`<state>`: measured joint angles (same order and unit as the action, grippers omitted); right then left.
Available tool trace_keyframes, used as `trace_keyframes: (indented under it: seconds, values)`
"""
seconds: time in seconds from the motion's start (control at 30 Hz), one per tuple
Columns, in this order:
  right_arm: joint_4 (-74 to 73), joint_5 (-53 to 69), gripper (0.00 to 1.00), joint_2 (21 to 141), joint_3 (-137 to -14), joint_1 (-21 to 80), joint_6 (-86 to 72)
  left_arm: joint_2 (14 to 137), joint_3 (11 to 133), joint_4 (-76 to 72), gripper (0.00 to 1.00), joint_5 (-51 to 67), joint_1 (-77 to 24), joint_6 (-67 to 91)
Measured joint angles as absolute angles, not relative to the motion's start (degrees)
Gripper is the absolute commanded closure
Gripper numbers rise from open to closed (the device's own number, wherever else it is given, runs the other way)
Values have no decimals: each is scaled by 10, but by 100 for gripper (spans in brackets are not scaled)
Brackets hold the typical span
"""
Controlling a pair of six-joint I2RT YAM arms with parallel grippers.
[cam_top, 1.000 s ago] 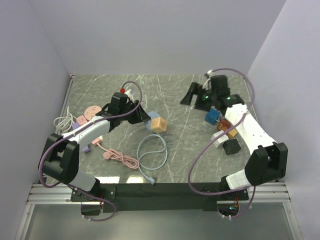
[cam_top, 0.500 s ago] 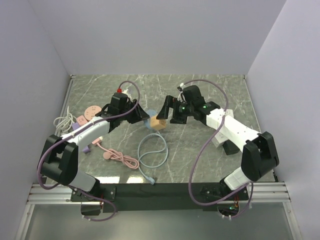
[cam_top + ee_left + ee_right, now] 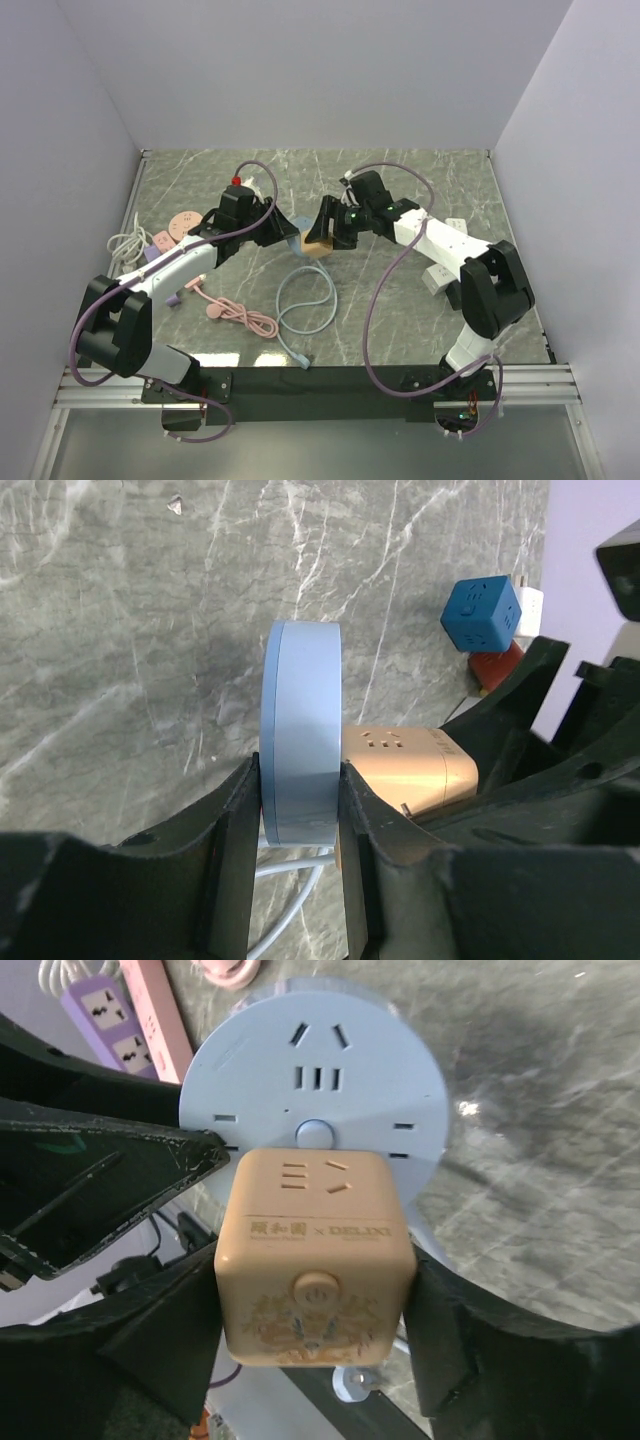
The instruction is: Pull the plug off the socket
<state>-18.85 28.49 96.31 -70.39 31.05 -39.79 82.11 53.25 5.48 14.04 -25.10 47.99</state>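
Plug [image 3: 315,1250] base hidden against socket [image 3: 315,1070].

Tan cube plug [image 3: 315,1260], printed face and round button showing, seated flat against pale blue round socket [image 3: 315,1080] held on edge by left gripper above mid-surface [image 3: 400,190], with blue cable [image 3: 305,305] looped toward near edge.
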Motion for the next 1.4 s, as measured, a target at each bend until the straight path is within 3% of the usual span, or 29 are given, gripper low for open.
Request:
trace_keyframes:
  seconds: [0.13, 0.2, 0.23, 0.27, 0.33, 0.37, 0.4, 0.43, 0.5, 0.6, 0.77, 0.87, 0.97, 1.0, 1.07, 1.17, 1.2, 1.23, 1.4]
  values:
    - [-183, 298, 35, 975, -706, 317, -402, 820, 530, 55, 99, 139, -250, 483]
    - [-184, 302, 44, 982, -711, 317, -401, 820, 527, 55, 99, 137, -250, 486]
    - [-184, 305, 49, 986, -713, 317, -402, 820, 527, 55, 99, 136, -249, 486]
    - [-184, 307, 63, 988, -715, 317, -402, 820, 527, 55, 99, 136, -249, 486]
    - [-185, 309, 75, 992, -719, 317, -401, 820, 526, 55, 97, 136, -247, 486]
    - [-186, 309, 86, 994, -721, 317, -399, 820, 526, 55, 89, 136, -247, 485]
    - [-188, 310, 93, 995, -723, 317, -397, 820, 526, 55, 69, 136, -247, 485]
    - [-190, 310, 100, 996, -726, 317, -394, 820, 526, 55, 60, 136, -247, 484]
    - [-198, 312, 100, 998, -733, 317, -388, 820, 526, 54, 43, 138, -246, 479]
    - [-207, 314, 100, 999, -738, 317, -375, 820, 526, 43, 32, 156, -247, 475]
    - [-217, 324, 100, 999, -743, 319, -359, 820, 526, 33, 26, 165, -250, 475]
    - [-217, 330, 100, 999, -743, 319, -357, 820, 526, 33, 27, 165, -250, 475]
    - [-218, 339, 100, 999, -743, 319, -353, 826, 526, 32, 35, 164, -250, 476]
    - [-219, 341, 100, 999, -743, 319, -352, 831, 526, 32, 45, 164, -250, 477]
    - [-222, 340, 100, 999, -743, 320, -351, 841, 527, 34, 54, 161, -249, 477]
    - [-224, 335, 100, 999, -743, 319, -352, 855, 528, 35, 77, 157, -248, 480]
    - [-226, 334, 100, 999, -743, 319, -354, 858, 531, 34, 91, 158, -249, 481]
    - [-227, 333, 100, 1000, -743, 319, -355, 860, 534, 36, 98, 157, -250, 478]
    - [-232, 334, 100, 1000, -746, 317, -356, 861, 537, 41, 99, 156, -250, 477]
